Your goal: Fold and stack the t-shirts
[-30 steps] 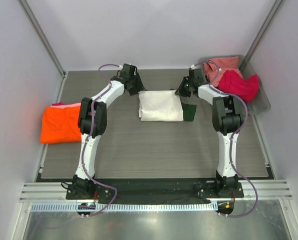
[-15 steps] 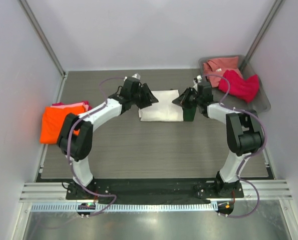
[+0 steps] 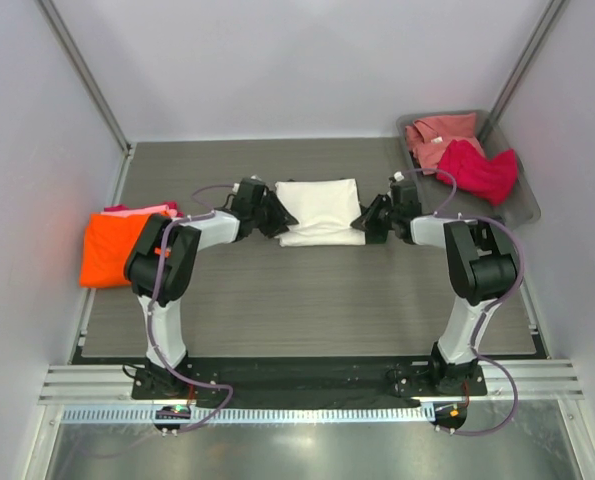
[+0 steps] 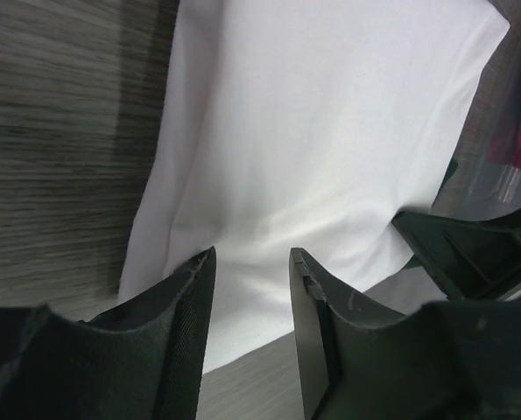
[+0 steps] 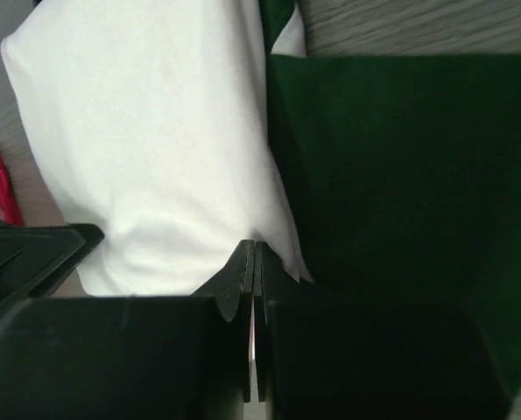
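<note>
Now | left gripper (image 3: 275, 218) lying low, gaping at folded cream cloth t-shirt (image 3: 322, 205) | right gripper (image 3: 363, 222) lying low opposite, pressing closed beside dark green t-shirt

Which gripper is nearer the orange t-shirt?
Left. The left gripper is at the cream shirt's left edge, toward the orange t-shirt; the right gripper is at its right edge, farther away.

Cream tee (image 3: 320, 210): folded into a neat flat rectangle, plain side up, lying mid-table (image 3: 307, 300) toward the far edge. Dark green tee (image 5: 391, 175) sticks out flat from under its right side. Orange tee (image 3: 117, 248): folded, at the table's left edge, on top of a pink tee (image 3: 142, 210) that only shows as a strip along its far side. Salmon tee (image 3: 439, 132) and crimson tee (image 3: 477, 168): unfolded, crumpled, touching, on the grey tray (image 3: 522, 205) at the far right corner, crimson nearer.
</note>
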Available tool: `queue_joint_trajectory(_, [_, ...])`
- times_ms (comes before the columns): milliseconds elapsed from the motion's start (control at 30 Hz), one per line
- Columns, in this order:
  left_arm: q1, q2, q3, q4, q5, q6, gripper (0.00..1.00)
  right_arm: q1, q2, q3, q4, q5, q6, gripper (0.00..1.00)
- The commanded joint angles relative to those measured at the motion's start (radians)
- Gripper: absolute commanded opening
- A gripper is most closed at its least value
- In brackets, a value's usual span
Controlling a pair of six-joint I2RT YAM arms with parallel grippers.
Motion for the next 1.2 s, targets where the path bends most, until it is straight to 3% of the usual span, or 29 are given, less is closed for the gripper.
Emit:
queue_joint_trajectory(0, [0.013,-0.070,-0.069,-0.093,-0.149,0.087,0.45,-0.017,-0.079,-0.013,-0.112,0.218,-0.089,0.01])
queue_joint_trajectory(100, [-0.002,-0.142,-0.057,-0.172,-0.241,0.153,0.53,-0.017,-0.134,-0.011,-0.153,0.263,-0.117,0.01])
queue_joint_trajectory(200, [-0.018,-0.216,-0.037,-0.252,-0.319,0.214,0.64,-0.004,-0.214,-0.020,-0.179,0.289,-0.135,0.09])
queue_joint_trajectory(300, [-0.044,-0.282,-0.018,-0.317,-0.425,0.269,0.79,0.013,-0.310,-0.046,-0.182,0.288,-0.143,0.25])
queue_joint_trajectory(333, [-0.047,-0.290,-0.012,-0.325,-0.440,0.282,0.83,0.013,-0.334,-0.056,-0.184,0.291,-0.144,0.39])
queue_joint_trajectory(400, [-0.045,-0.293,-0.001,-0.335,-0.462,0.308,0.90,0.020,-0.419,-0.086,-0.186,0.298,-0.148,0.53])
queue_joint_trajectory(433, [-0.047,-0.275,0.026,-0.341,-0.460,0.318,0.90,0.020,-0.453,-0.100,-0.186,0.303,-0.148,0.64])
queue_joint_trajectory(533, [-0.044,-0.188,0.119,-0.378,-0.454,0.341,0.88,0.024,-0.565,-0.178,-0.183,0.317,-0.146,0.73])
queue_joint_trajectory(767, [-0.022,0.053,0.339,-0.457,-0.387,0.345,0.74,0.027,-0.726,-0.269,-0.186,0.285,-0.161,0.73])
queue_joint_trajectory(933, [-0.004,0.141,0.439,-0.473,-0.326,0.331,0.65,0.026,-0.724,-0.275,-0.186,0.274,-0.174,0.73])
queue_joint_trajectory(1067, [-0.004,0.166,0.442,-0.472,-0.276,0.308,0.65,0.026,-0.679,-0.272,-0.179,0.252,-0.166,0.71])
queue_joint_trajectory(1167, [-0.002,0.133,0.393,-0.467,-0.299,0.317,0.71,0.026,-0.648,-0.270,-0.160,0.231,-0.161,0.70])
